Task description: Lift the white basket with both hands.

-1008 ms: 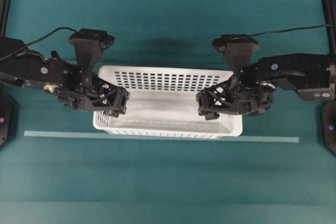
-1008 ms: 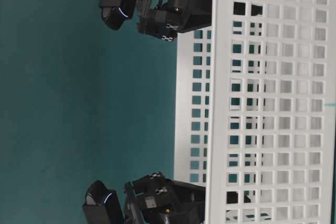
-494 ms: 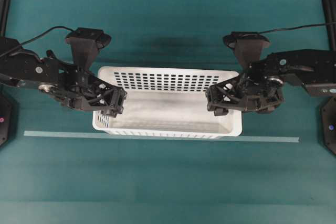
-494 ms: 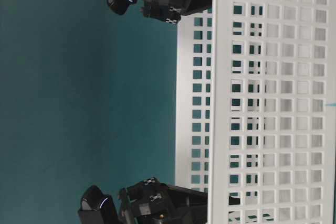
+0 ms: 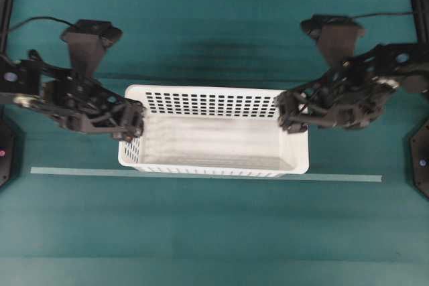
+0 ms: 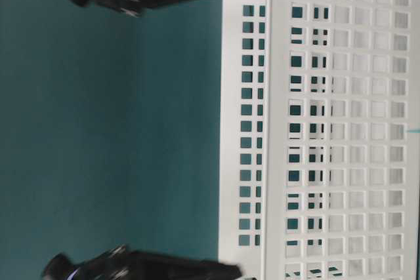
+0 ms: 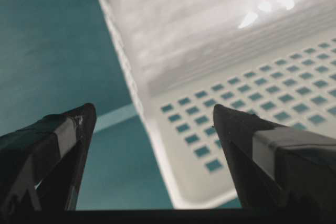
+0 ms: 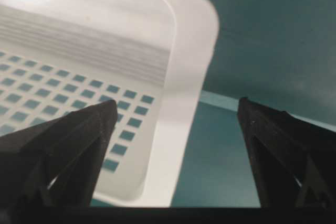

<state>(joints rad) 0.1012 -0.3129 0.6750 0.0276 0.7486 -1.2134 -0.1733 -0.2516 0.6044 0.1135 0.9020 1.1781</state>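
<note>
The white basket (image 5: 214, 145) rests on the teal table, long side across the overhead view. Its slotted side wall fills the right of the table-level view (image 6: 341, 129). My left gripper (image 5: 134, 124) hovers over the basket's left end wall. It is open, and the rim (image 7: 157, 145) runs between its two fingers without touching them. My right gripper (image 5: 285, 113) hangs over the right end wall, also open. One of its fingers (image 8: 89, 129) is above the inside and the other above the table outside the rim (image 8: 184, 77). Nothing is gripped.
A pale tape line (image 5: 80, 171) crosses the table just in front of the basket. Black triangular camera mounts (image 5: 90, 38) (image 5: 335, 35) stick out behind each arm. Arm bases stand at the left edge (image 5: 5, 152) and right edge (image 5: 421, 162).
Both grippers have drawn outward from inside the basket to its end walls and look higher. The left jaws have spread slightly. The basket has stayed in place.
</note>
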